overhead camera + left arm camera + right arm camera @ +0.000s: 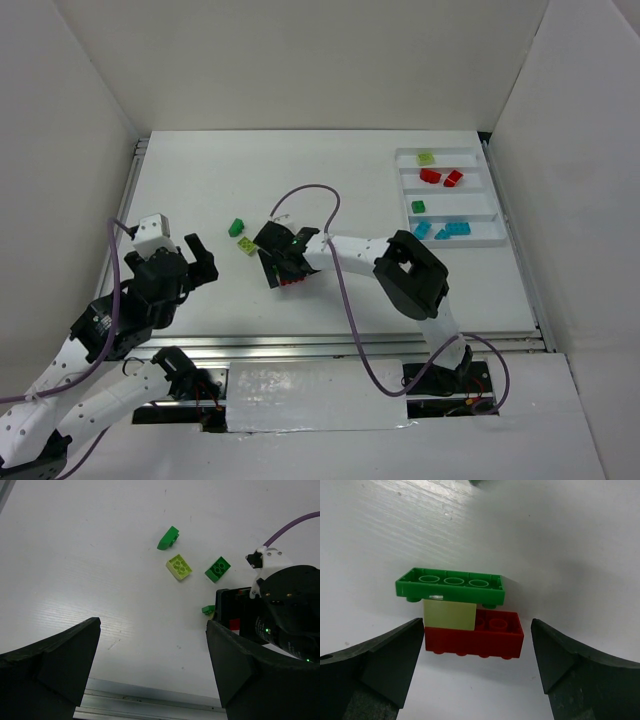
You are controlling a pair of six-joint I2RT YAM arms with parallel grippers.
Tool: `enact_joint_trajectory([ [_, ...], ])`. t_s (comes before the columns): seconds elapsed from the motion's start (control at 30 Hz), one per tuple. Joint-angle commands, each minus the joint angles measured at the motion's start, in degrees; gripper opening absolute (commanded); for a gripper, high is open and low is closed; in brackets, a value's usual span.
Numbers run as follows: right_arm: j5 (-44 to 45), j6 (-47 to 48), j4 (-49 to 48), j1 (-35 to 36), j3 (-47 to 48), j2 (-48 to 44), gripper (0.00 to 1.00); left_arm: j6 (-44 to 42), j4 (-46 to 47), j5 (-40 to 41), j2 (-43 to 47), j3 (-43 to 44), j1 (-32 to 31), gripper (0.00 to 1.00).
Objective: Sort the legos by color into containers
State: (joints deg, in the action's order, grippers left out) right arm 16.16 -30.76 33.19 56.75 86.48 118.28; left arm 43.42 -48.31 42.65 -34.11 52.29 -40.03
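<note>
Straddling the stacked legos [462,615], right fingers [380,665] gape — loose green bricks [218,569] nearby.

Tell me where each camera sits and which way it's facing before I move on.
Top external: above and behind the arm bases, looking down on the table and white tray; both arms show.
Left wrist: on the left arm, looking down past the open left gripper at loose green bricks.
Right wrist: low, facing a green, pale and red stack framed by the open right gripper.
Shared: the pale yellow-green brick appears in the top and left wrist views.
</note>
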Motion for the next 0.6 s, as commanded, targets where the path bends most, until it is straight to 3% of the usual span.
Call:
enact_joint_trajectory([
  [0.0, 2.64, -1.05, -2.07, 0.47, 1.85, 1.69, 0.93, -1.58, 2.26, 0.06, -0.17, 0.62, 0.22, 0.99],
  [0.23, 1.77, 0.26, -6.29, 1.25, -1.22, 0.47, 0.6, -1.41, 2.26, 0.24, 0.27, 0.53, 0.22, 1.0],
  [0.33, 1.77, 2.72, -9.98, 2.05, -5.17, -3.48, 0.29, -1.06, 2.35, -0.2, 0.27, 0.53, 0.22, 0.99],
  [0.37, 0.37, 4.9, -12.51, 2.4, -7.88, -6.45, 0.09, -1.06, 2.61, -1.07, 0.27, 0.53, 0.22, 1.0],
  [0.47, -5.07, 11.83, -19.53, 3.01, -16.03, -15.22, 0.08, -1.67, 5.23, -4.14, 0.88, -0.44, 0.22, 1.0],
  [0.57, -13.6, 18.71, -23.78, 4.5, -24.06, -26.11, 0.09, -0.8, 7.26, -12.92, -0.52, 0.61, 0.3, 0.99],
])
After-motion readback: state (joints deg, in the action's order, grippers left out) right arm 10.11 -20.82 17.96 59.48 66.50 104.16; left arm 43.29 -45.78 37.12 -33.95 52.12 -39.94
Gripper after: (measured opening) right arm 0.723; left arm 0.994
